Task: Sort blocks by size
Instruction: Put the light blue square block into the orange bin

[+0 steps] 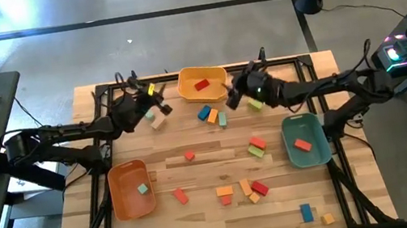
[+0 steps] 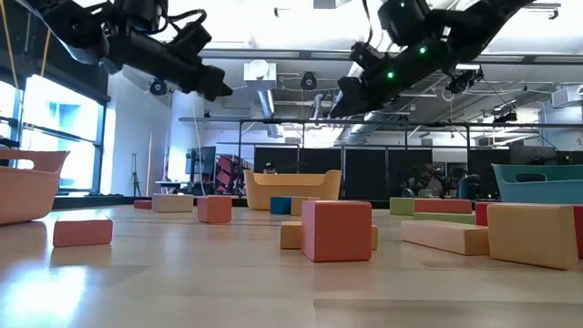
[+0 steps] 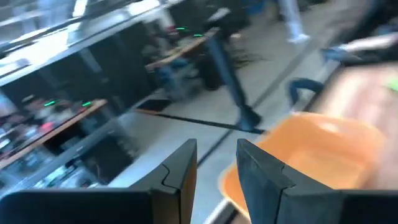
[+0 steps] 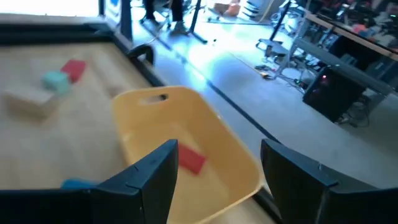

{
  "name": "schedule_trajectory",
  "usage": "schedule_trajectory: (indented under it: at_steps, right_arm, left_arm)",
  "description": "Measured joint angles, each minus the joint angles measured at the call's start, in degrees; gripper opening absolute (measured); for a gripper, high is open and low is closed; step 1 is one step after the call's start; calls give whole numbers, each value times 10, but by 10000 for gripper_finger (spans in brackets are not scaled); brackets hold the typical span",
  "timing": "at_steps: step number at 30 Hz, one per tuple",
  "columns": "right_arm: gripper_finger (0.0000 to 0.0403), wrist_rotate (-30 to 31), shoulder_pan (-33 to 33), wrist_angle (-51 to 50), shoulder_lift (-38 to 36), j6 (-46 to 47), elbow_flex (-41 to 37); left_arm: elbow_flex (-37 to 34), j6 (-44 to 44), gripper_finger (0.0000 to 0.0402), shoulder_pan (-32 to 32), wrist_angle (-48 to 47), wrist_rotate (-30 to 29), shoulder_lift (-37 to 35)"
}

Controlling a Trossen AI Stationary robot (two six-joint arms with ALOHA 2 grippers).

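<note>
Several small wooden blocks lie flat on the table: a tan block (image 1: 157,122) and a teal one (image 1: 150,115) by my left gripper, blue (image 1: 203,114), orange (image 1: 213,116) and green (image 1: 254,103) ones mid-table, and more toward the near edge (image 1: 245,187). My left gripper (image 1: 159,104) hangs above the far left of the table, its fingers (image 3: 180,168) a narrow gap apart and empty. My right gripper (image 1: 234,89) hangs part open and empty (image 4: 217,180) by the yellow bin (image 1: 201,84), which holds a red block (image 4: 189,160).
An orange bin (image 1: 130,188) at the near left holds a teal block (image 1: 143,188). A teal bin (image 1: 306,139) at the right holds a red block (image 1: 302,145). A black frame (image 1: 100,130) borders the table. Bare wood lies between the block groups.
</note>
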Motion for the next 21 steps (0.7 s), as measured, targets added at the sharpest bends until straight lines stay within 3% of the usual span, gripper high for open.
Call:
schedule_trajectory:
  at_steps: [4,12,17,21]
  right_arm:
    - [224,-25,-46,37,0,-7,0]
    - [224,-80,-84,65,14,-102,0]
    - [224,-121,-74,74,43,-126,0]
    - [224,-121,-40,59,34,-53,0]
  left_arm:
    - [6,-21,98,30,49,-14,0]
    - [47,-36,98,73,47,1,0]
    - [43,-59,98,63,49,68,8]
    - [45,-108,98,10,4,68,-13]
